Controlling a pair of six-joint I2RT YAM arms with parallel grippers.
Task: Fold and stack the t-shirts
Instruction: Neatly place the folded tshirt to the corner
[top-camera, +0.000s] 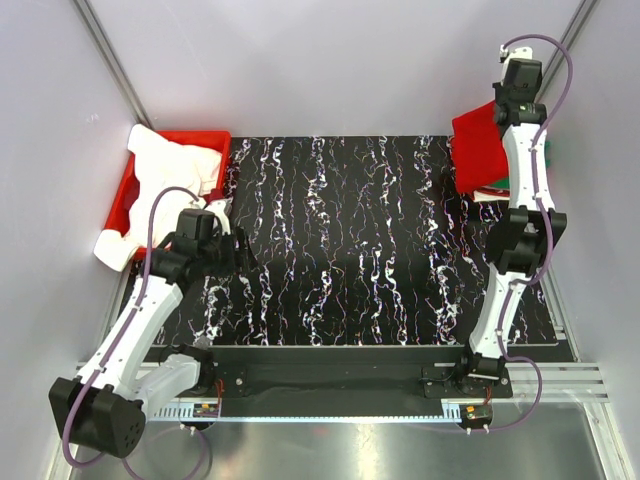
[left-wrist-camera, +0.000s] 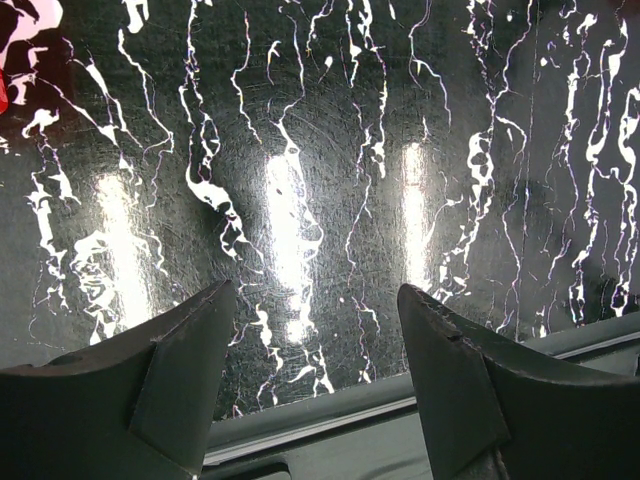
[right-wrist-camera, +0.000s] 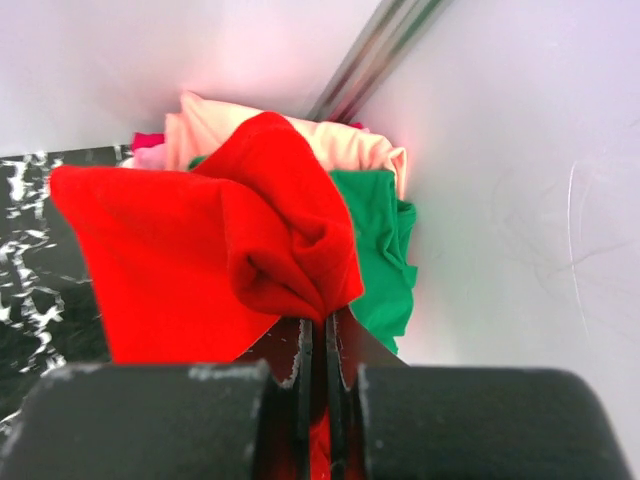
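At far right corner of the black white-veined counter (top-camera: 350, 250): bright red cloth t-shirt (right-wrist-camera: 180, 260) over pile of green and cream cloth t-shirts (right-wrist-camera: 375, 250), a fold pinched in the closed right hand (right-wrist-camera: 318, 335). Left hand (left-wrist-camera: 315, 340) spread wide, empty, over counter's left. Best, I judge: lay flat, edges squared, then release.

The right end effector (right-wrist-camera: 318, 335) has its two fingers pressed together on a bunched fold of the red t-shirt (right-wrist-camera: 190, 260), whose cloth spreads out to the left, before the black marbled bench (right-wrist-camera: 30, 250). Behind it lie a green t-shirt (right-wrist-camera: 380, 250) (on the right, near the white wall (right-wrist-camera: 520, 200)), a cream t-shirt (right-wrist-camera: 330, 145) and a sliver of pink t-shirt (right-wrist-camera: 148, 150) — all below a slanted metal post (right-wrist-camera: 380, 45).
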